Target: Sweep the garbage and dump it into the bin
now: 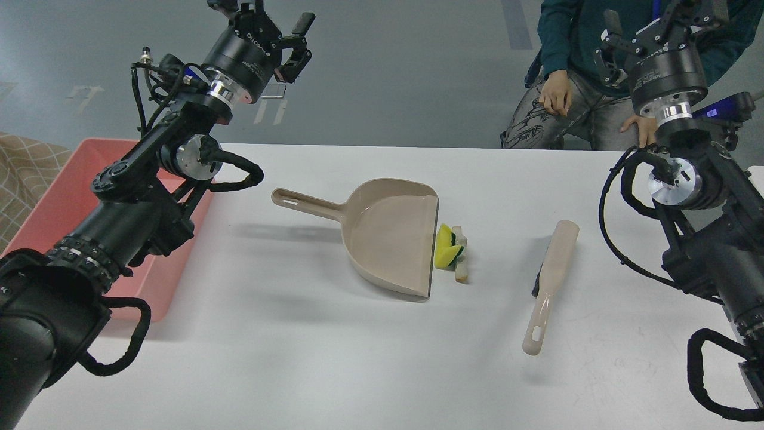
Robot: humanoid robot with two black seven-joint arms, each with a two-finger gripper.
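Note:
The garbage [450, 251], a yellow sponge chunk with a green side and a thin white bread slice, lies on the white table just right of the beige dustpan's [388, 236] open lip. The pink bin [59, 197] stands at the table's left edge, partly hidden behind my left arm. My left gripper [277, 33] is raised high above the table's far left, open and empty. My right gripper [641, 30] is raised at the upper right, open with nothing in it.
A beige brush [552, 278] lies on the table right of the garbage, handle toward me. A seated person [573, 89] is behind the table's far edge near my right gripper. A checked cloth [24, 173] shows at far left.

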